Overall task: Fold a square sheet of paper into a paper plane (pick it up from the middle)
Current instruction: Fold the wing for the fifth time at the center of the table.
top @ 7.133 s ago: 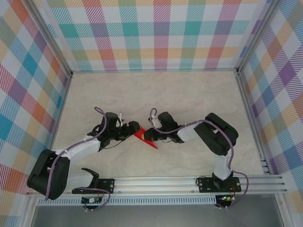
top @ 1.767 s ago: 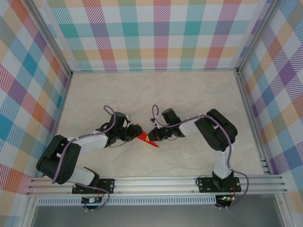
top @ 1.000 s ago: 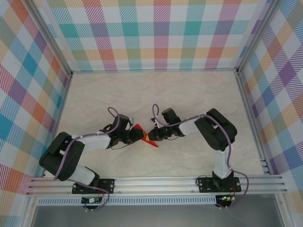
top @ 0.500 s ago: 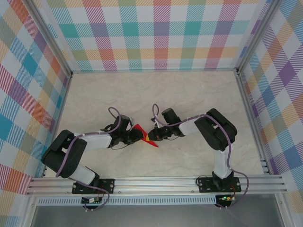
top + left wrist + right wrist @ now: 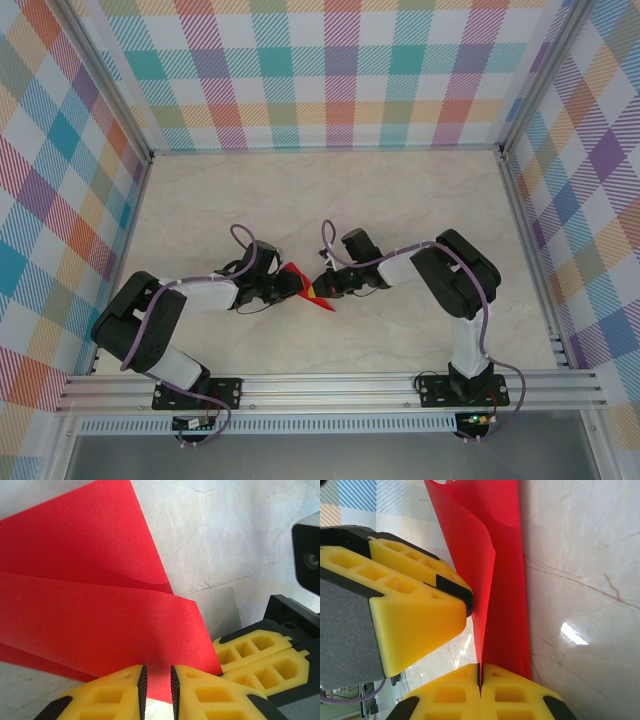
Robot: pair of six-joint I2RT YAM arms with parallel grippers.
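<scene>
The sheet of paper (image 5: 297, 273) is bright red and folded into a narrow pointed shape in the middle of the table, between the two grippers. My right gripper (image 5: 480, 676) is shut on a thin upright fold of the paper (image 5: 502, 580). My left gripper (image 5: 156, 680) faces it from the left. Its jaws stand a narrow gap apart, and a red flap (image 5: 100, 610) shows through and beyond the gap. Its fingertips (image 5: 455, 587) touch the side of the fold. The right gripper's yellow fingers (image 5: 255, 655) sit close beside the left ones.
Both arms (image 5: 200, 295) (image 5: 440, 265) reach inward over the pale marble-patterned table (image 5: 330, 200). Checked walls enclose the table at the back and both sides, and an aluminium rail (image 5: 330, 385) runs along the near edge.
The left arm's elbow has crept slightly right and forward, while its gripper stays at the paper. The paper and the right arm have not moved.
</scene>
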